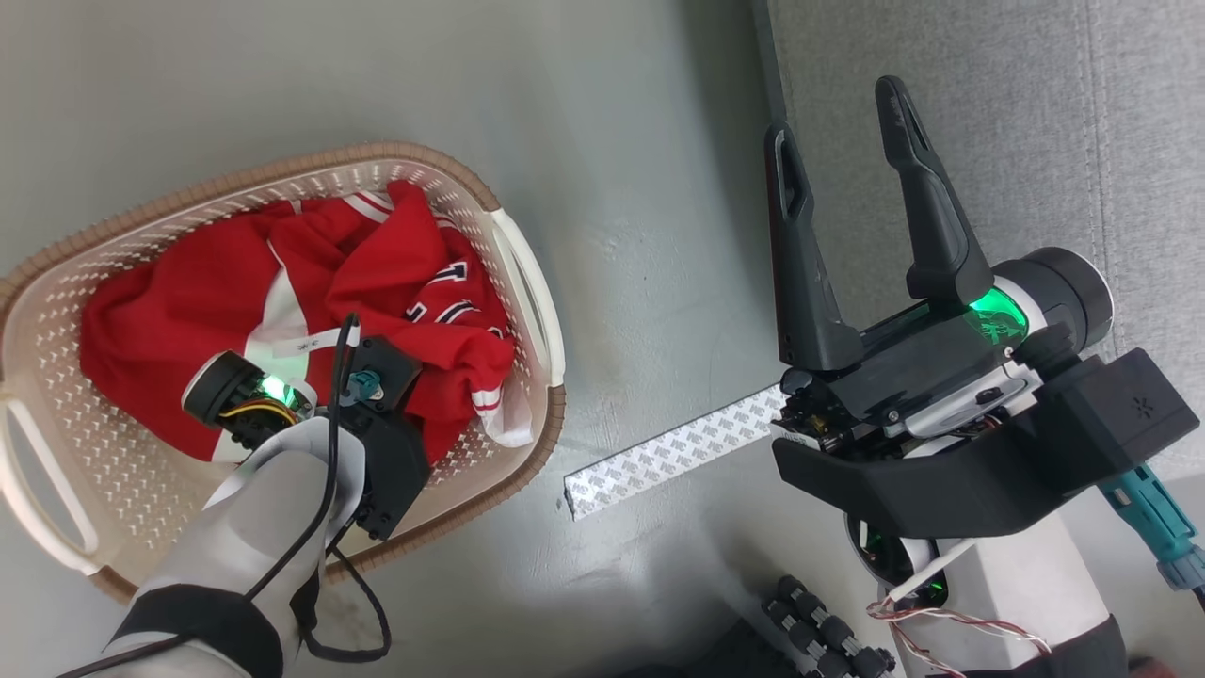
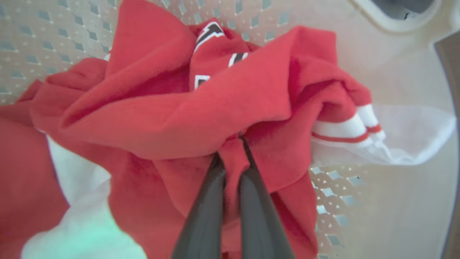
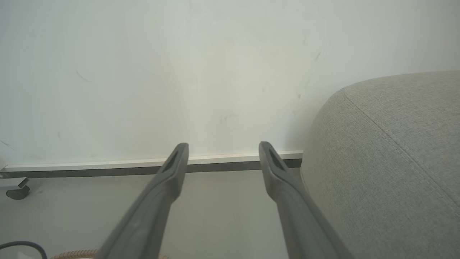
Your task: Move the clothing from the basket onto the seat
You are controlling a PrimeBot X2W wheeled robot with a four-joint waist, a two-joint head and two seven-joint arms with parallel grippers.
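Two grippers split the work. Head view: the clothing (image 1: 188, 292) lies bunched in the basket (image 1: 452, 169) on the floor (image 1: 640, 188), well apart from the seat (image 1: 1036, 113). My right gripper (image 1: 833, 113) hangs spread and empty beside the seat, probably in reserve. Left wrist view: my left gripper (image 2: 231, 147) is clenched on a red fold, seemingly for lifting. The lettering (image 2: 210, 30) is folded and unreadable. Right wrist view: nothing sits between the fingers (image 3: 172, 169).
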